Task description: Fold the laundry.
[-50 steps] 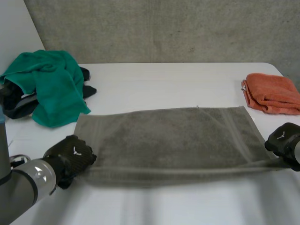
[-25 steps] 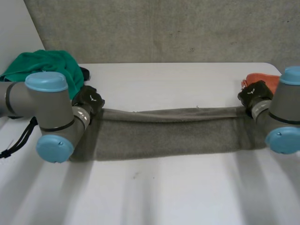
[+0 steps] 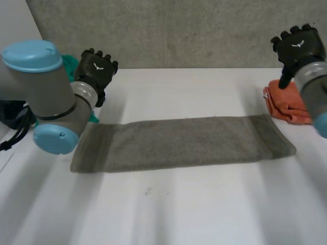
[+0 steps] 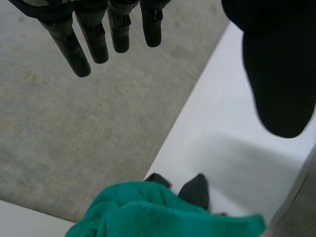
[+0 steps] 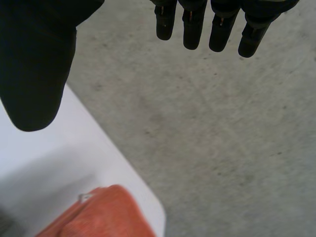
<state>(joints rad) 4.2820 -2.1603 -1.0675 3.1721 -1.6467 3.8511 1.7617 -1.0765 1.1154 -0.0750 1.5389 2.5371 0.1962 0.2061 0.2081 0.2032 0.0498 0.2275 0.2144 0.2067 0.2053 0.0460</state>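
A grey towel [image 3: 184, 143] lies flat across the centre of the frame on a white table [image 3: 194, 209]. It is doubled lengthwise into a long, narrow strip, with one short end at centre left and the other at centre right. Both robot hands hang clear above the table's far edge. The left hand [image 3: 97, 69] is at upper left and the right hand [image 3: 299, 46] at upper right, each with straight, spread fingers and nothing in its grasp. The left wrist view shows the left hand's fingers [image 4: 94, 44] extended over a concrete floor [image 4: 74, 123], with a crumpled green cloth [image 4: 163, 215] and a dark garment [image 4: 196, 190] lying beyond its palm. The right wrist view shows that hand's fingers [image 5: 217, 29] equally relaxed, with an orange cloth [image 5: 98, 212] below them. The orange cloth sits just beside the towel's right end in the head view. With the first fold apparently made, the strip still looks to need folding end to end. The towel appears to be soft, light terry that would sag and drape rather than hold a shape, though its nap should resist slipping. The likeliest holds are pinches at the corners of one short end, catching both layers so the fold stays together.
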